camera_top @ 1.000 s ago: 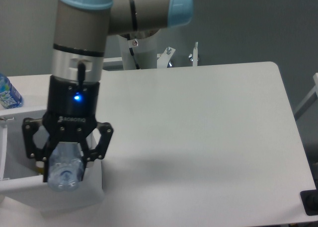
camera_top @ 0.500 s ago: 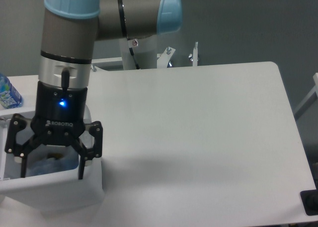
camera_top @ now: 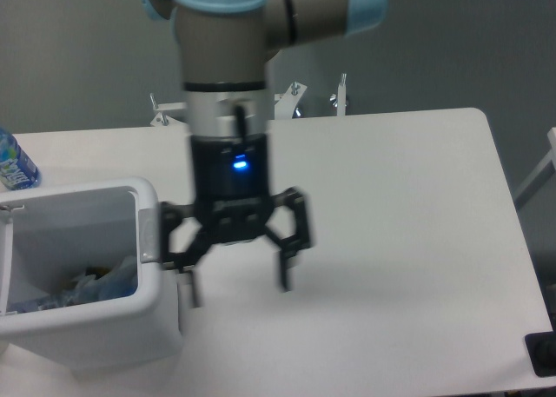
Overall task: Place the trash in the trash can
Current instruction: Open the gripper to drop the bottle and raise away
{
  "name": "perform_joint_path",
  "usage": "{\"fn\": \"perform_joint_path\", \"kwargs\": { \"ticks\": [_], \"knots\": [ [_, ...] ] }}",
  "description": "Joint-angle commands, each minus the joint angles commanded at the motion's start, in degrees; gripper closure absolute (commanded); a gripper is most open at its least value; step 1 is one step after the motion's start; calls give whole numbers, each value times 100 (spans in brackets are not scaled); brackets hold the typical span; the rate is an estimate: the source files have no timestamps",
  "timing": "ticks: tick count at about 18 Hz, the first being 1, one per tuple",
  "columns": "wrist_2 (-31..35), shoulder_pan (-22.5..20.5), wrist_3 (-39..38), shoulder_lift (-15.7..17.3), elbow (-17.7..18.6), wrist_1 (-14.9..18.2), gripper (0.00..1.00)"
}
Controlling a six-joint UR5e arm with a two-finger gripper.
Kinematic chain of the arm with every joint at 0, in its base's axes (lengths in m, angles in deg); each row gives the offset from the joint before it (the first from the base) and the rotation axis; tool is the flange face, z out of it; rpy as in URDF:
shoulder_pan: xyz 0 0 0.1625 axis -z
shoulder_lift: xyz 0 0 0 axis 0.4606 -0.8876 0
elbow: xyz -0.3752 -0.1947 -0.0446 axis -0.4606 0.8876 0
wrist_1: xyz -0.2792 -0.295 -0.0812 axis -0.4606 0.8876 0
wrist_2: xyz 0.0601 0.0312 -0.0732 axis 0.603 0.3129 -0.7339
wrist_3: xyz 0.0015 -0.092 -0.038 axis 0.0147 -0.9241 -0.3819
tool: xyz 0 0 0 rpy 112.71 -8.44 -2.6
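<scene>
Hanging above the table (camera_top: 391, 197), just right of the bin (camera_top: 156, 241), the gripper (camera_top: 236, 284) is spread wide and holds nothing. Inside the bin lies the trash (camera_top: 95, 284). Another bottle (camera_top: 13, 167) stands far left.

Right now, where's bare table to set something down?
Bare: the whole table stretch from the gripper to the right edge, plus the back strip behind the trash can. Crowded: left side, with the trash can, labelled bottle and the open gripper beside the can.
</scene>
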Motion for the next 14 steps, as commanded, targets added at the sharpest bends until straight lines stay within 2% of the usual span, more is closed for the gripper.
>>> {"fn": "perform_joint_path", "kwargs": {
  "ticks": [5,7,9,11,14],
  "knots": [
    [431,-449,2275,518,563,729,0],
    [467,-720,3137,694,660,1229,0],
    [476,-880,3885,748,660,1590,0],
    [598,-959,4309,774,678,1653,0],
    [739,-1064,4372,800,756,1662,0]
  ]
}}
